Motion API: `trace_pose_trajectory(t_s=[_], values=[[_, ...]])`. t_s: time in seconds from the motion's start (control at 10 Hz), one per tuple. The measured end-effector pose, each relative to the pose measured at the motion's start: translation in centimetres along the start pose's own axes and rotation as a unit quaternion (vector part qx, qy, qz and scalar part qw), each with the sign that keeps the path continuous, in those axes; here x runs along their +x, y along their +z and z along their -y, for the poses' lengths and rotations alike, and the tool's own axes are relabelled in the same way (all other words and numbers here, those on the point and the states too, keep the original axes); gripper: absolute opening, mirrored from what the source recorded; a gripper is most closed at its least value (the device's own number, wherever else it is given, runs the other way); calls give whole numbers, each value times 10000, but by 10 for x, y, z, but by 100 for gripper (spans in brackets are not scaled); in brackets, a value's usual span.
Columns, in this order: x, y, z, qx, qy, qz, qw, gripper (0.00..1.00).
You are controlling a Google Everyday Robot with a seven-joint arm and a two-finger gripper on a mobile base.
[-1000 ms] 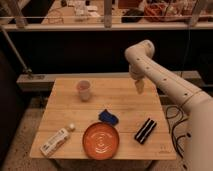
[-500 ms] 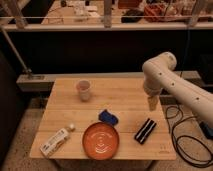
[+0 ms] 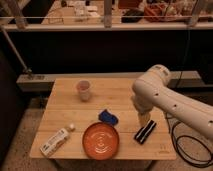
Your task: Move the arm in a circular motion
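Cream-white tubular robot arm [image 3: 170, 100]: reaches over the tabletop and points its tapered gripper [image 3: 143, 120] downward (open or closed, cannot tell). Hovers well above a black rectangular block [image 3: 145, 132], near an orange round plate [image 3: 101, 141]. Seems mid-sweep, with no way to judge how much of the circle remains.

We read robot lab or workshop: cream arm [image 3: 167, 97] over wooden surface [image 3: 62, 102], claw [image 3: 144, 120] hanging high above it; black cables [image 3: 186, 146] loose on speckled floor [image 3: 19, 135]; metal rail [image 3: 107, 24] behind, cluttered benches [image 3: 165, 9] beyond.
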Motion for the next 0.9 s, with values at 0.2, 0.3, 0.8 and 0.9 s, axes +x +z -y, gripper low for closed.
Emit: trace_pose_trajectory(t_s=[0.2,0.3,0.8,0.9], values=[[-51,-14,-1,160,-520,277,9981,80],[-76,-20,0,242,-800,436,9955,80],[-194,-44,42,844,-2035,1270,9671,80],[-208,-48,59,984,-2135,1340,9627,80]])
